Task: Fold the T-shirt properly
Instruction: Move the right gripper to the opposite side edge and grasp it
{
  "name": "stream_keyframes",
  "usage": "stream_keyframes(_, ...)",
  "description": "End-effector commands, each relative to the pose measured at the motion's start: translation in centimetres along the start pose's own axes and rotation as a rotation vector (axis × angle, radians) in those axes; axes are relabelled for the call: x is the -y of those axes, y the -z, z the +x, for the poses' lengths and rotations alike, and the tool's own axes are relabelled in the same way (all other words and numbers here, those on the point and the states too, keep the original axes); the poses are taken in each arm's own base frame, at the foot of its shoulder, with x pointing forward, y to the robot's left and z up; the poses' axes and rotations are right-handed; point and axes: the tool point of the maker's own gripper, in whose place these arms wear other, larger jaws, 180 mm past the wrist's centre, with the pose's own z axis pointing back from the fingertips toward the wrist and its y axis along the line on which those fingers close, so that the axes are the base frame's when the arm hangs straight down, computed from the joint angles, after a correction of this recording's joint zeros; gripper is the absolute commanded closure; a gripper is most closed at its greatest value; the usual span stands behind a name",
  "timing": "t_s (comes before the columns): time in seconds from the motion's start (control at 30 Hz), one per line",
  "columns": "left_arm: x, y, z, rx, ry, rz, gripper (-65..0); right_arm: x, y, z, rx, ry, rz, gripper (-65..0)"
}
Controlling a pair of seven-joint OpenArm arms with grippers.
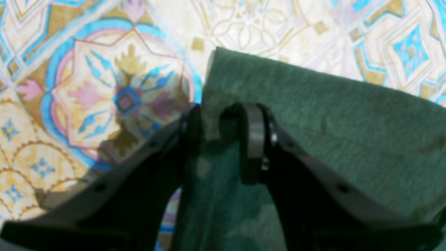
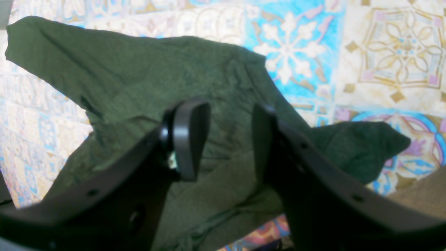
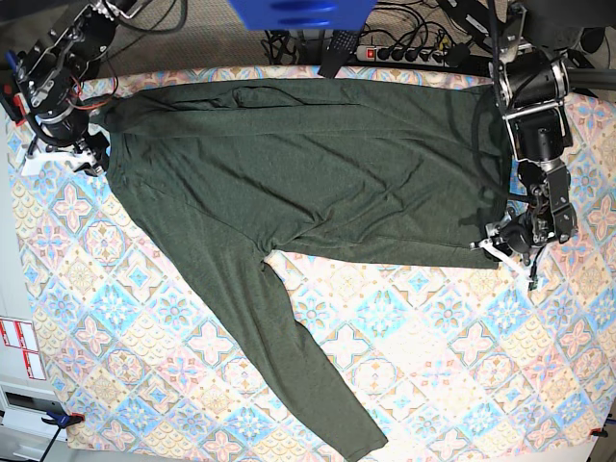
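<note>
The dark olive-green T-shirt (image 3: 318,173) lies spread across the far half of the table, one long sleeve (image 3: 289,356) running toward the near edge. At the garment's right edge, my left gripper (image 3: 507,241) is down by the hem corner. In the left wrist view its fingers straddle the T-shirt's (image 1: 331,122) edge, and the left gripper (image 1: 219,118) stands open with a gap showing. My right gripper (image 3: 91,154) is at the far-left shoulder area. In the right wrist view the right gripper (image 2: 230,115) is open above rumpled T-shirt (image 2: 139,69) cloth.
A patterned tile-print cloth (image 3: 462,366) covers the table. Behind the far edge are a power strip (image 3: 414,50), cables and a blue object (image 3: 298,12). Red-and-white labels (image 3: 19,346) sit beyond the left edge.
</note>
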Motion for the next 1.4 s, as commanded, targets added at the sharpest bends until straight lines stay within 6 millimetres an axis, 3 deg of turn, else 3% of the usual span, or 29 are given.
stream_keyframes(0.0, 0.7, -0.1, 1.4, 0.033, 0.006, -0.012, -19.5, -0.5, -0.3, 1.0, 0.033, -0.011, 0.017, -24.1)
stream_keyframes(0.23, 2.9, 0.9, -1.6, -0.020, -0.003, -0.059, -17.1, -1.0, -0.1, 1.5, 0.046, -0.008, 0.029, -24.1)
stream_keyframes(0.37, 3.6, 1.1, -2.4, -0.028, -0.008, -0.073, 0.0, -1.5, 0.1, 2.0, 0.056, -0.007, 0.040, -24.1)
stream_keyframes(0.53, 3.3, 0.8, -1.8, -0.009, -0.002, -0.066, 0.0, -1.5, 0.2, 1.9, 0.051, -0.011, 0.041, -24.1)
stream_keyframes(0.63, 2.3, -0.5, -0.9, 0.041, 0.038, -0.040, 0.0, -2.4, 1.1, 0.7, 0.004, -0.036, 0.059, -24.1)
stream_keyframes(0.8, 2.7, -3.3, 0.7, 0.140, 0.127, -0.023, 0.0, -4.8, 2.6, 1.7, -0.008, -0.176, 0.050, -24.0)
stream_keyframes(1.07, 2.9, -6.1, -0.7, 0.186, 0.207, -0.005, 0.0, -8.1, 5.3, 0.6, -0.065, -0.581, 0.028, -23.7)
stream_keyframes(1.23, 3.5, -8.2, -1.6, 0.216, 0.262, -0.002, 0.0, -9.6, 7.0, 2.2, -0.075, -0.851, -0.006, -23.7)
stream_keyframes(1.37, 3.9, -9.3, -2.4, 0.222, 0.289, -0.003, 0.0, -10.1, 9.0, 2.6, -0.088, -0.908, 0.006, -23.7)
